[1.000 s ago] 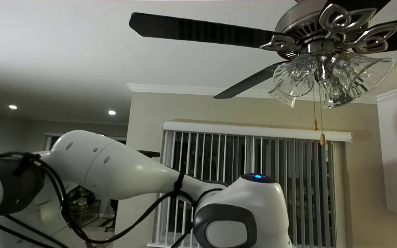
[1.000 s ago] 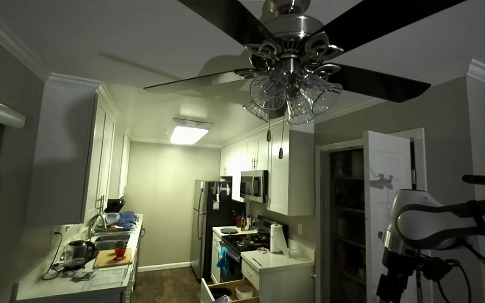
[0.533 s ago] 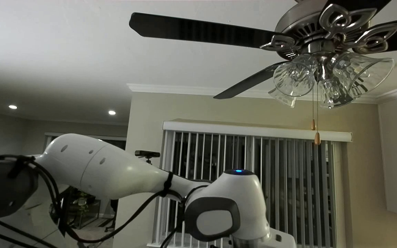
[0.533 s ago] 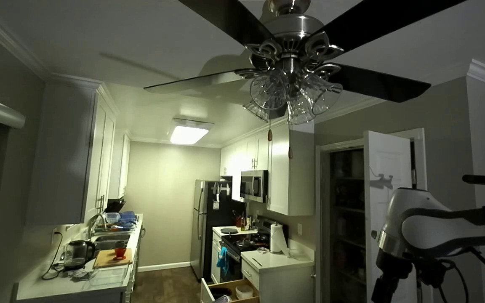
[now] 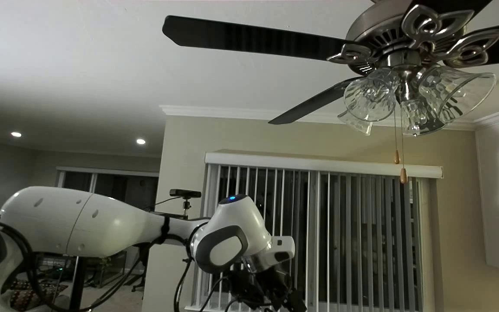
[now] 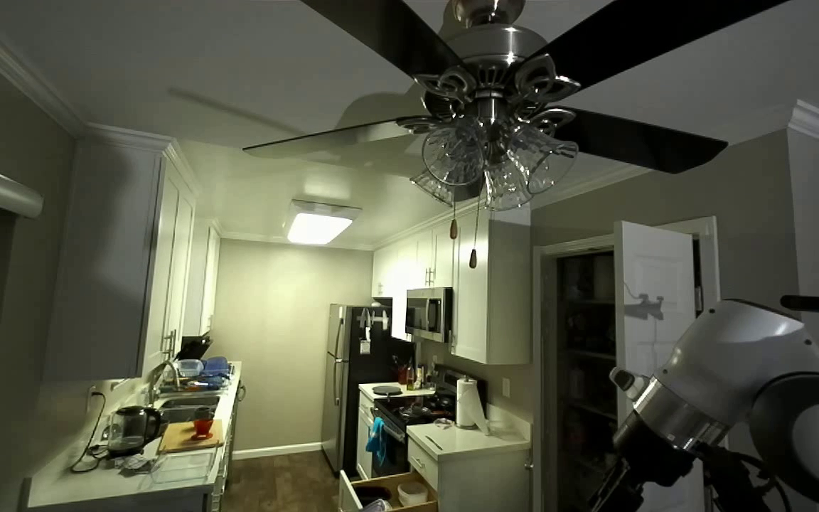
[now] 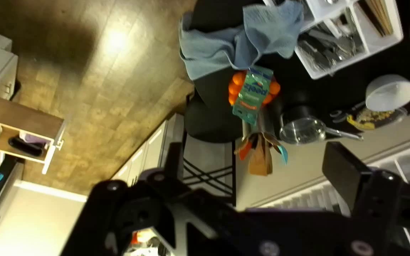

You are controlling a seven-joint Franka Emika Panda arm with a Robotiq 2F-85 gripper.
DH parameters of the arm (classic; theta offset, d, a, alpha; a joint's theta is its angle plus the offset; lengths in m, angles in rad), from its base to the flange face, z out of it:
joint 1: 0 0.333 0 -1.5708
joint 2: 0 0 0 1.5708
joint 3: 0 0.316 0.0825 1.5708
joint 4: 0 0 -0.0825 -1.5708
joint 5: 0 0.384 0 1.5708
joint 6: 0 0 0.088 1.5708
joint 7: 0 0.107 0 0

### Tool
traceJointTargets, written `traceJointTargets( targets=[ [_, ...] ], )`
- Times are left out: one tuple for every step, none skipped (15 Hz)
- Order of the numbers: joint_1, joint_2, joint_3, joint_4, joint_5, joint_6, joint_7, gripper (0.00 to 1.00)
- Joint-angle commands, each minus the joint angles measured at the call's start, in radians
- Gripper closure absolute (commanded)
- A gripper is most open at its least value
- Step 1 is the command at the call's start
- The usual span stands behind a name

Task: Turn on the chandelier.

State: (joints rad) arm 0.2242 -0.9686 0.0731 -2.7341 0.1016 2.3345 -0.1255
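Observation:
The chandelier hangs from the ceiling in both exterior views. It has clear glass bell shades on chrome arms, and they look unlit. Two thin pull chains hang below it, with wooden knobs; the lower knob also shows in an exterior view. My gripper is well below and to the side of the chains, pointing down at a tilt. It is partly cut off at the bottom in an exterior view. In the wrist view the gripper is open with nothing between its fingers.
Dark fan blades spread around the light. A small camera on a stand is behind the arm. In the wrist view a dark table holds a blue towel, a cutlery tray, a utensil holder and a pot. Vertical blinds stand behind.
The arm has drawn back to the left and the hand has tilted into view in an exterior view; it looms larger in an exterior view. The pull chains have swung slightly.

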Motion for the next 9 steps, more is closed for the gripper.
traceJointTargets(
  targets=[
    [0.047, 0.016, 0.104, 0.052, 0.064, 0.129, 0.148, 0.00],
    [0.050, 0.034, 0.132, 0.076, 0.068, 0.173, 0.189, 0.00],
    [0.041, 0.049, 0.166, 0.100, 0.064, 0.226, 0.233, 0.00],
    [0.022, 0.070, 0.203, 0.127, 0.054, 0.286, 0.277, 0.00],
    [-0.005, 0.090, 0.238, 0.148, 0.040, 0.354, 0.320, 0.00],
    [-0.041, 0.112, 0.273, 0.178, 0.025, 0.409, 0.362, 0.00],
    [-0.081, 0.131, 0.303, 0.203, 0.011, 0.466, 0.395, 0.00],
    [-0.131, 0.147, 0.337, 0.227, -0.002, 0.516, 0.431, 0.00],
    [-0.190, 0.150, 0.382, 0.244, -0.014, 0.558, 0.474, 0.00]
  ],
)
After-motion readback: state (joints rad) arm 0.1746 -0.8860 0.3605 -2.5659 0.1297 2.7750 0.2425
